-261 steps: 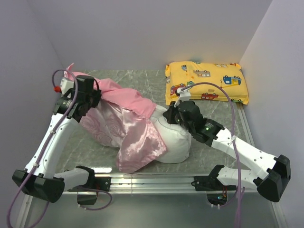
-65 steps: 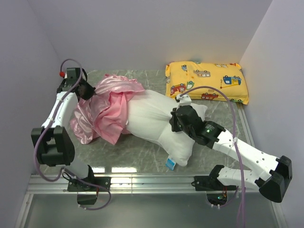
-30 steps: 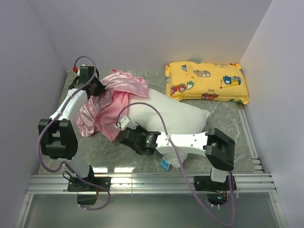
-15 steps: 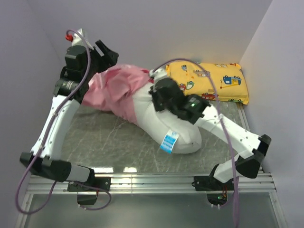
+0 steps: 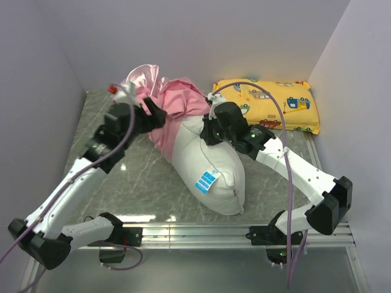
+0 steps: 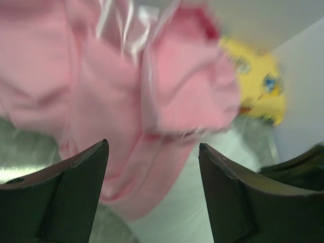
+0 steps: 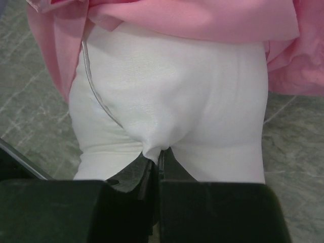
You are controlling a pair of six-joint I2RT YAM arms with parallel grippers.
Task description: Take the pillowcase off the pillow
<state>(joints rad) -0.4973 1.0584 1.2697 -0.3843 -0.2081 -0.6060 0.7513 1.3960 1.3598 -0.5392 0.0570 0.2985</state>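
Note:
The white pillow lies slanted in the middle of the table, its blue tag facing up. The pink pillowcase is bunched over its far end. My left gripper is at the left side of that bunch. In the left wrist view it stands open, pink pillowcase ahead of its fingers and nothing between them. My right gripper is shut on a pinch of the pillow's white fabric, just below the pillowcase's edge.
A yellow pillow with a cartoon-vehicle print lies at the back right, close behind the right arm. Grey walls close in the marble table on the left, back and right. A metal rail runs along the near edge.
My left gripper has opened and let go of the pillowcase, and its arm has come up toward the middle. The right arm has swung the pillow round, tag end nearer.

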